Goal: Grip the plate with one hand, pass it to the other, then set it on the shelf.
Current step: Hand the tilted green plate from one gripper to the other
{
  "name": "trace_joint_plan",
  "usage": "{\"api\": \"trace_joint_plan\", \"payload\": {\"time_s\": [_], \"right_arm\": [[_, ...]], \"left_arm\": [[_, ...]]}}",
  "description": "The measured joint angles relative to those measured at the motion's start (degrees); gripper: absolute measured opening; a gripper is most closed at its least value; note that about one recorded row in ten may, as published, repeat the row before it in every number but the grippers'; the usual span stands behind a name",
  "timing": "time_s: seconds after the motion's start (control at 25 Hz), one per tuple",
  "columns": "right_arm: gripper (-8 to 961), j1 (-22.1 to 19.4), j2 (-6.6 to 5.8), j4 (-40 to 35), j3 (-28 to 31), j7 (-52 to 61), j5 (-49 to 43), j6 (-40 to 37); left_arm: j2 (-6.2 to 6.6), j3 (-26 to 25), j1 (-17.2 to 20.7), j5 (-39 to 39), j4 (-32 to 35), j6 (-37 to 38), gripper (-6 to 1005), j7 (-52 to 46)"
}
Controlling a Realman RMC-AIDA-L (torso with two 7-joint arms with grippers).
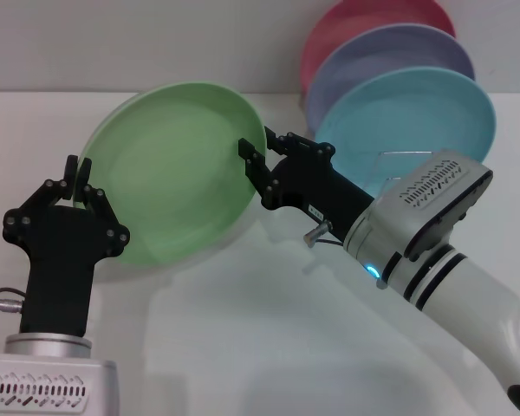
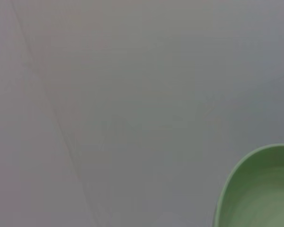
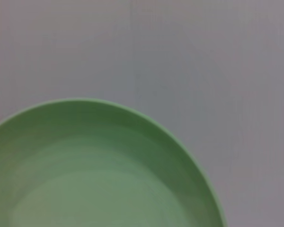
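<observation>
Two grippers on the light green plate (image 1: pixel 178 169) at once, so we read this as mid-handoff. Plate is up off the white table (image 1: pixel 269 338), tilted, face toward the head camera. Our left gripper (image 1: pixel 80 180) sits at its left rim, fingers drawn close together over the edge and apparently pinching it. Our right gripper (image 1: pixel 258 156) is at the right rim, fingers either side of the edge, but we cannot tell whether they have clamped or merely bracket it.

Done: pick-up. Left: finish the transfer, one gripper lets go, then carry to the wire plate rack (image 1: pixel 399 165) and slot the plate in.

Around: rack stands behind the right arm, already holding a turquoise-blue plate (image 1: pixel 416 121), a lavender plate (image 1: pixel 399 52) and a pink plate (image 1: pixel 355 22) upright in a row. Our guess is the nearest free slot lies in front of the turquoise one; the right arm hides that part of the rack.
</observation>
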Motion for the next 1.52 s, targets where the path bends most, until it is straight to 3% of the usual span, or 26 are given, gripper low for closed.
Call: {"api": "trace_joint_plan", "payload": {"time_s": [0.12,0.6,1.52], "right_arm": [[286,0.1,0.00,0.0,-0.1,0.0,0.0,0.0],[230,-0.1,0.00,-0.2,0.1,-0.1,-2.0,0.0],[226,-0.6,0.00,-1.0,1.0,0.1,-2.2,-0.3]], "left_arm": [[0.00,0.0,0.0,0.0,0.0,0.0,96,0.0],[0.00,0.0,0.1,0.0,-0.2,0.0,101,0.0],[0.00,-0.1,-0.2,-0.6,-0.2,-0.7,109,0.0]]}}
